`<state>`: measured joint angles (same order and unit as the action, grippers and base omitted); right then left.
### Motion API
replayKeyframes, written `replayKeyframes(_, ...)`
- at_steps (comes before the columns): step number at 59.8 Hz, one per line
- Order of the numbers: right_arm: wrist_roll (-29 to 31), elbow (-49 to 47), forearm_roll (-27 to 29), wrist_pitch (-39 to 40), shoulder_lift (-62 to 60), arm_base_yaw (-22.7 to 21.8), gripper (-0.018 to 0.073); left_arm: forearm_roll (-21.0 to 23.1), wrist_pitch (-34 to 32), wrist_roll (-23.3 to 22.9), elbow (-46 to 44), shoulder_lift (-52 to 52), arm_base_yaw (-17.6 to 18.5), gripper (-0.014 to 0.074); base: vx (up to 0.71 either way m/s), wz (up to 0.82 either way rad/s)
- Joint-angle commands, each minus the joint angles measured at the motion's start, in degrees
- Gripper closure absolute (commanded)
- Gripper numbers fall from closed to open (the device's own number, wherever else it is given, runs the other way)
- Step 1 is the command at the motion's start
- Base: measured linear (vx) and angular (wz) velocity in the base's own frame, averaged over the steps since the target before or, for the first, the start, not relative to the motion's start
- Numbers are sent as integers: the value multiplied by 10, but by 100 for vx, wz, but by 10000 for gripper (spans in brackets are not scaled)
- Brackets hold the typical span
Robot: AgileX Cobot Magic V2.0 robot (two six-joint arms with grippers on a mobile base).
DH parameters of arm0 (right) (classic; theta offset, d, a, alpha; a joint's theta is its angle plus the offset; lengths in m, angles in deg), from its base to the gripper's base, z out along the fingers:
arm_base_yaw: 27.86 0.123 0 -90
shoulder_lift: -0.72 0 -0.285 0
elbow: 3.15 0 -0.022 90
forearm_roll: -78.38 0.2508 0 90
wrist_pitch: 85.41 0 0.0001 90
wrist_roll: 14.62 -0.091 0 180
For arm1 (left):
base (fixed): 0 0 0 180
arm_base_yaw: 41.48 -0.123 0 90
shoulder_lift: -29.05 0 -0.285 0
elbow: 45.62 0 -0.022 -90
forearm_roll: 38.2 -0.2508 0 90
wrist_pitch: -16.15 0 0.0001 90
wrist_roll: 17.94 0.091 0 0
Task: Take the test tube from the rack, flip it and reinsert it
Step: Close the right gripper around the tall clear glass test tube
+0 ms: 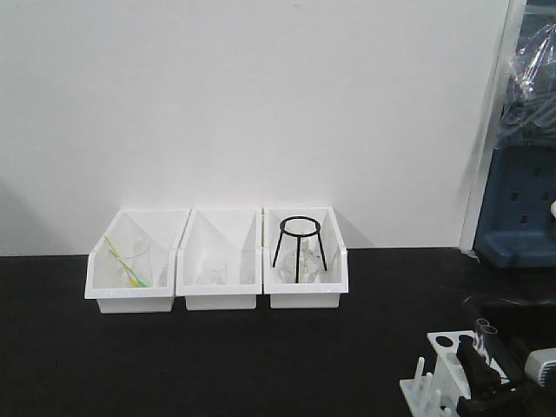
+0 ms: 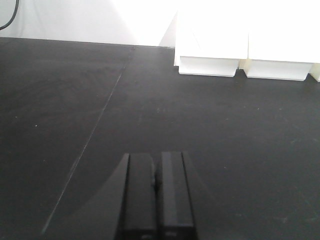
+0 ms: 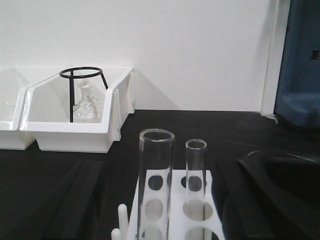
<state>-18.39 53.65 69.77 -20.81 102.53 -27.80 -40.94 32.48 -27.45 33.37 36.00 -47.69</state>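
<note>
The white rack point(image 3: 176, 186) stands on the black table at the lower right of the front view point(image 1: 445, 358). Two clear tubes stand upright in its holes, rims up: a wider one point(image 3: 156, 180) in the left row and a slimmer one point(image 3: 195, 170) in the right row. My right gripper point(image 3: 166, 162) is open, with its dark fingers point(image 3: 67, 200) on either side of the rack and both tubes between them, touching neither. It also shows in the front view point(image 1: 483, 368). My left gripper point(image 2: 156, 165) is shut and empty, low over bare black table.
Three white open-front bins point(image 1: 217, 291) stand in a row against the back wall; the right one holds a black tripod ring point(image 1: 300, 248) and a small flask point(image 3: 86, 106). A blue unit point(image 1: 521, 208) stands at the far right. White pegs point(image 3: 122, 216) line the rack's left side.
</note>
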Motion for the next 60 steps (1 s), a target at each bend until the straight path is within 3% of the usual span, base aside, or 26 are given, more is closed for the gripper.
replayKeyframes(1, 7, -23, -8, 58, -1, 0, 59, 2, -47, 0, 1, -2, 2, 603, 0, 0)
replayKeyframes(19, 8, -41, -15, 67, 48, 0, 118, 2, -47, 0, 1, -2, 2, 603, 0, 0)
replayKeyframes(26, 8, -40, -15, 67, 52, 0, 244, 2, -47, 0, 1, -2, 2, 603, 0, 0)
replayKeyframes(38, 8, -40, -17, 71, 52, 0, 571, 2, -47, 0, 1, -2, 2, 603, 0, 0)
replayKeyframes(60, 7, -40, -28, 68, -15, 0, 573, 2, -47, 0, 1, -2, 2, 603, 0, 0)
